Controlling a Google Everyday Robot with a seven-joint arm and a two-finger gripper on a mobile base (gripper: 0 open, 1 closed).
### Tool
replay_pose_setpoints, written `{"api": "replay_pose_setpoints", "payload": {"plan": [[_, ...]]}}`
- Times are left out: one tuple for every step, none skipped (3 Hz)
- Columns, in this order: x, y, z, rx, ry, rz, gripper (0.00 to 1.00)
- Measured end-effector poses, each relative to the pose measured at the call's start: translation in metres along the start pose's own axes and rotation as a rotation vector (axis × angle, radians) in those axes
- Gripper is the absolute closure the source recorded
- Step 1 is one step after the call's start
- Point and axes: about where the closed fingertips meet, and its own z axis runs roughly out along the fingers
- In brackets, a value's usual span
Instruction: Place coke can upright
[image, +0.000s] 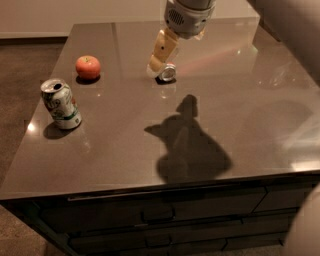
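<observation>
Coke can (168, 73) lies on its side, far middle of the table (210, 115), silver end toward camera. Gripper (157, 64) is well up in the air; it is open. Apple (88, 67) lies well left.

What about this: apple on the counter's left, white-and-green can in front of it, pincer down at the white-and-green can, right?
Not quite. The camera view shows the pincer up in the air, not at the white-and-green can. The apple sits left on the counter, the white-and-green can in front of it.
</observation>
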Motion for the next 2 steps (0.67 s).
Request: {"api": "replay_pose_setpoints", "payload": {"plan": [[-0.026,-0.006,0.013,0.005,-0.004,0.107,0.0],[-0.047,-0.008,0.025,0.007,-0.001,0.169,0.0]]}}
